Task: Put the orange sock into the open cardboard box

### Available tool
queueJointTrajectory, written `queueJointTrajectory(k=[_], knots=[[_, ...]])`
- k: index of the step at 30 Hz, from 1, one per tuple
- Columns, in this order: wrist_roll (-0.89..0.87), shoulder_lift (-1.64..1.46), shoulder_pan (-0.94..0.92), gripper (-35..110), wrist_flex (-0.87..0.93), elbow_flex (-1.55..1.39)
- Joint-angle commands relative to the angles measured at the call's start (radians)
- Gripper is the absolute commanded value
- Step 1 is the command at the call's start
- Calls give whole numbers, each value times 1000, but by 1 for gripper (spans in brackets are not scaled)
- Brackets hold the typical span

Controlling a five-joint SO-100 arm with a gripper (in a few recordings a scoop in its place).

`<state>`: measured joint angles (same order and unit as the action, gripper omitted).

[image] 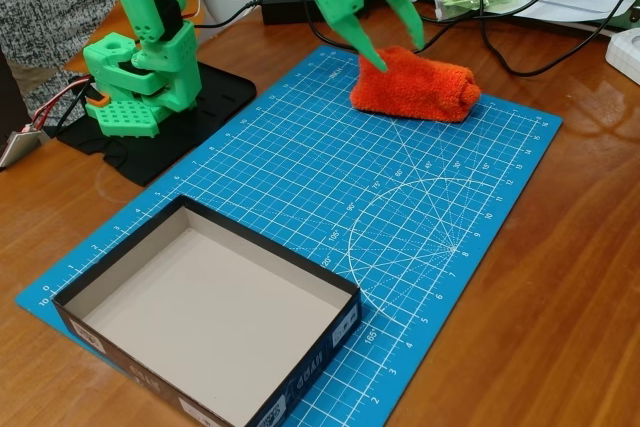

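step: reaching for grasp | jaws (pixel 396 55): part open, holding nothing, tips at left end of sock (pixel 418 84) | sock: on blue mat (pixel 400 207), far end | box (pixel 205 317): near corner, empty | next: lower, close

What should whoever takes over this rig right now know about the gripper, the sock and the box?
Gripper: open, fingers partly spread, tips down at the left end of the sock in the fixed view; one tip is at the sock's near-left edge, the other at its top. Whether they touch the fabric cannot be told. Nothing is gripped.
Sock: lies on the far part of the blue mat.
Box: at the mat's near-left corner, open side up, nothing inside.
Done: approach to the sock.
Left: close on the sock, lift it, carry it to the box, release.
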<state>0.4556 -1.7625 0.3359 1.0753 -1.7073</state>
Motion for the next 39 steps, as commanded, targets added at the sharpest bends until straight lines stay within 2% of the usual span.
queueJointTrajectory(k=[1,3,6,11,13,16,22,29,35,39], knots=[[189,-17,49,17,-17,-28],[348,-8,69,33,-18,-75],[433,17,74,29,-55,-114],[396,61,72,15,-153,-114],[267,69,63,10,-298,-132],[218,84,67,4,-463,-146],[201,100,77,2,-359,-106],[345,77,75,30,-339,-179],[543,94,92,35,-371,-265],[571,114,106,38,-459,-308]])
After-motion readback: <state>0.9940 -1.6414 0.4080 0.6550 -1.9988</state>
